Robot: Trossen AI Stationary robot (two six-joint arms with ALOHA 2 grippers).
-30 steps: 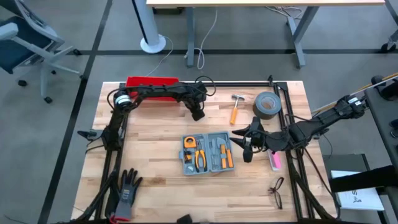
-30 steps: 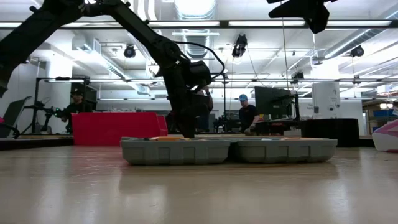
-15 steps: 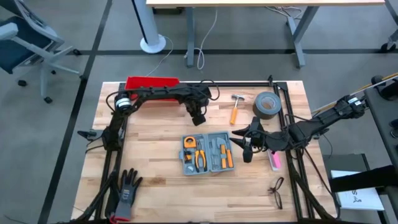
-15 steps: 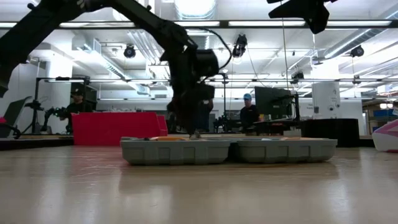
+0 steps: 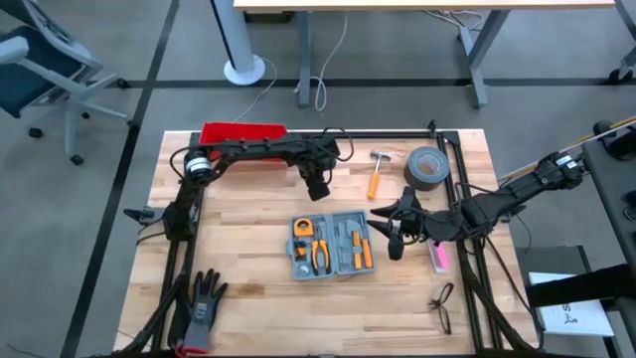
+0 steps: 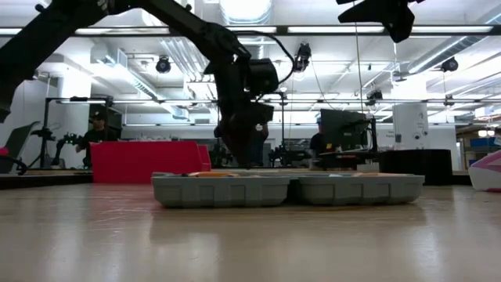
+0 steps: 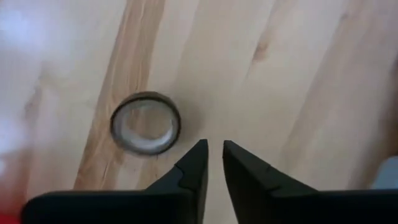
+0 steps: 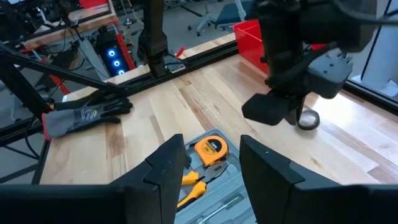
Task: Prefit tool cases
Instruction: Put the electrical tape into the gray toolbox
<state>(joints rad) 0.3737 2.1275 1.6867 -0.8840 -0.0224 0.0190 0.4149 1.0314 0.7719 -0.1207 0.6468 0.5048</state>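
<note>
Case (image 5: 332, 244) position: I see the grey-blue tool case lying open and flat on the wooden surface (image 5: 248, 249), with orange-handled tools seated in its moulded slots and a yellow tape measure (image 8: 210, 148) in one corner compartment.

I read the left gripper (image 5: 318, 189) as hanging above bare wood, on the far side of the case from the surface's front edge and apart from it. In the left wrist view its two dark fingers (image 7: 194, 165) stand slightly parted with a narrow gap between the tips, and nothing is between them. A small round ring-shaped object (image 7: 145, 123) lies on the wood just beside the fingertips; I cannot tell what it is.

I read the right gripper (image 5: 396, 239) as held above the surface just beside the case's right edge, pointed toward the case. Its fingers (image 8: 166, 163) are spread apart and empty, with the case directly ahead of them.

Beyond the left gripper, at the far edge, stands a red bin (image 5: 243, 132). Near the right gripper lie a hammer (image 5: 378, 171) and a roll of grey tape (image 5: 426, 167). A black glove (image 5: 204, 300) lies well apart from both grippers, at the near left corner.
</note>
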